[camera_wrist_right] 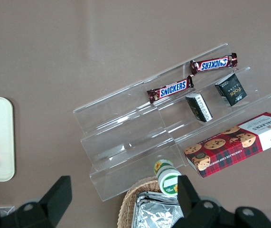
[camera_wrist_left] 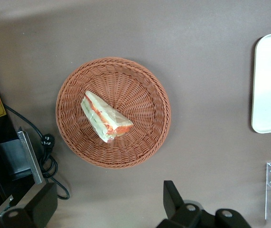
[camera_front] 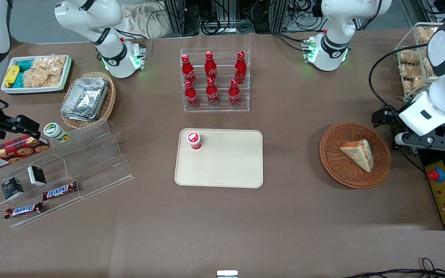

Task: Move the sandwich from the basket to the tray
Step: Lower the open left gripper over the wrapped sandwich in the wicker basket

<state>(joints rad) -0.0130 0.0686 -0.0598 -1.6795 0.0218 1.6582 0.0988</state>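
A brown tabletop [camera_front: 303, 216] fills the front view, with the cream tray [camera_front: 222, 170] at centre carrying only a small red-capped cup [camera_front: 194, 140]. At right centre, the sandwich [camera_front: 357, 153] lies in the round basket [camera_front: 336, 170], untouched. The gripper [camera_wrist_left: 111, 209] hangs above the basket's edge toward the working arm's end, jaws spread wide and empty. The reach is just starting; next it must descend and straddle the wedge.

six red cola bottles [camera_front: 211, 79] stand in a clear rack [camera_front: 215, 106], farther from the front camera than the tray [camera_front: 238, 170] – a red-lidded cup [camera_front: 194, 140] sits on that tray. toward the parked arm's end of the worktop [camera_front: 222, 231]: foil containers [camera_front: 85, 98] in a tan basket [camera_front: 108, 104], a clear stepped stand [camera_front: 91, 154] with two snickers bars [camera_front: 60, 190] – and a cookie box [camera_front: 12, 151].
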